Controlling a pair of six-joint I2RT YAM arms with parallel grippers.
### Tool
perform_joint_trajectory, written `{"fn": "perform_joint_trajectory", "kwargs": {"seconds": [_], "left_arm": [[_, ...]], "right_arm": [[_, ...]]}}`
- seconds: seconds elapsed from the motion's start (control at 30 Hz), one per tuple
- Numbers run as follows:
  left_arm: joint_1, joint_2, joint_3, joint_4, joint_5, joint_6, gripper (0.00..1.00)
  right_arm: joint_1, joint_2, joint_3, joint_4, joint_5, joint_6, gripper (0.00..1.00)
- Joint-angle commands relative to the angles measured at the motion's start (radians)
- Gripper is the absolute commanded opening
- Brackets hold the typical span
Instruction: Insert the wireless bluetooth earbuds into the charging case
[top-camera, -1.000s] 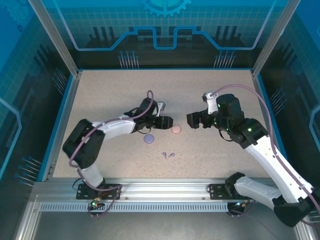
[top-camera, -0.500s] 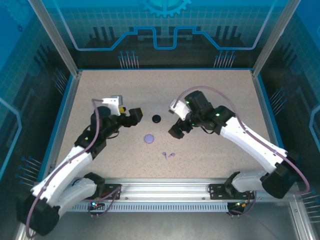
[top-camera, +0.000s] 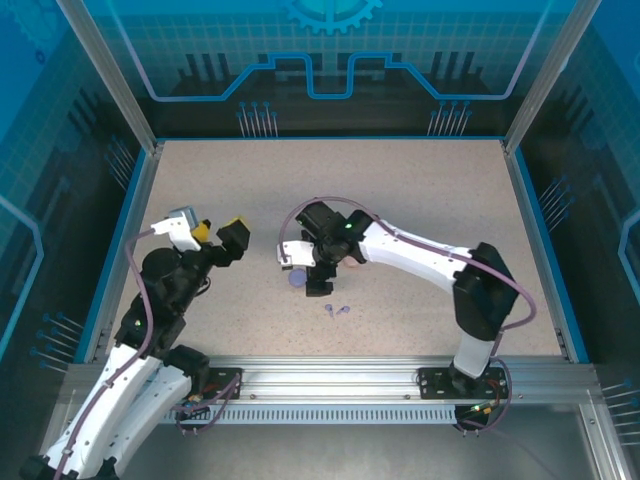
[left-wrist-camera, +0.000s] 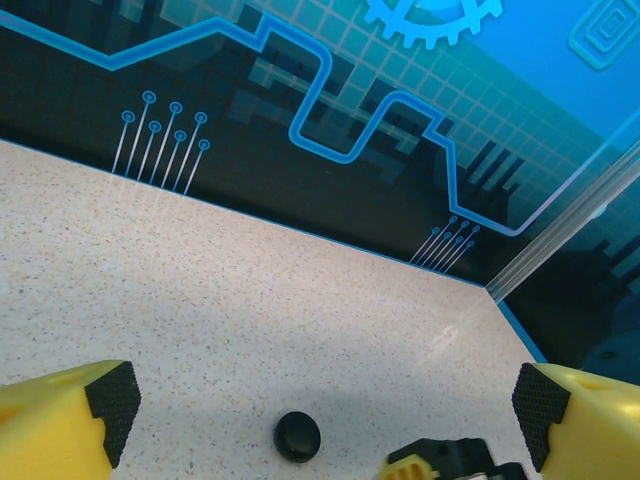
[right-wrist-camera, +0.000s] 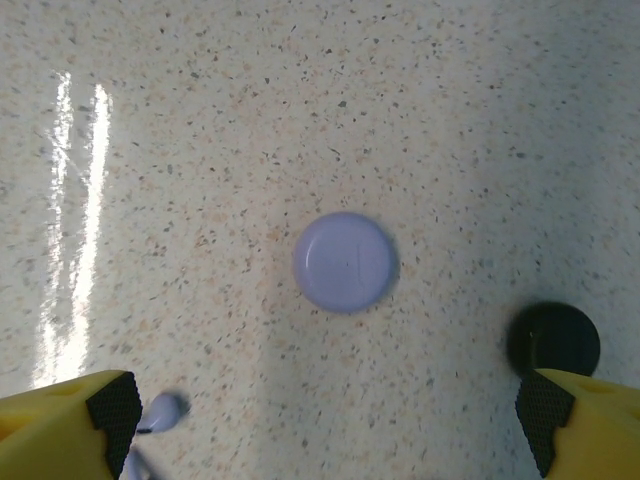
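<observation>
The two purple earbuds (top-camera: 330, 310) lie loose on the desk (top-camera: 420, 190), near the round purple case (right-wrist-camera: 345, 262). My right pincer (right-wrist-camera: 325, 412) hangs wide above that case. My left pincer (left-wrist-camera: 320, 400) gapes wide, holding nothing.

Surfaces: plastics on a speckled, stone-look top.
Tabletop (right-wrist-camera: 300, 100) is pale speckled composite, smooth with a sheen; glare streaks lie just ahead of one finger of the right pincer (right-wrist-camera: 322, 415). Purple case (right-wrist-camera: 345, 262), ahead between the fingers (right-wrist-camera: 45, 425): smooth matt plastic. Black case (right-wrist-camera: 553, 338), beside one pad: smooth, dull. Fingers are yellow plastic; pads (right-wrist-camera: 112, 408) are black, finely grained. Near rail (top-camera: 330, 385): brushed metal.
</observation>
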Motion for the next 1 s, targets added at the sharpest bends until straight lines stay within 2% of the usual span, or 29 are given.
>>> {"fn": "perform_joint_trajectory", "kwargs": {"seconds": [0.0,0.3,0.73,0.97], "left_arm": [[0.010,-0.024,0.016,-0.044,-0.045,-0.004,0.99],[0.010,-0.050,0.021,-0.071,-0.071,0.011,0.99],[0.009,-0.053,0.016,-0.066,-0.067,0.008,0.99],[0.010,-0.050,0.018,-0.062,-0.066,0.007,0.99]], "right_arm": [[0.018,0.078,0.070,-0.035,0.014,-0.043,0.99],[0.037,0.242,0.164,-0.053,0.061,0.013,0.95],[0.020,0.366,0.225,-0.062,0.073,-0.008,0.94],[0.004,0.396,0.245,-0.087,0.055,-0.009,0.84]]}}
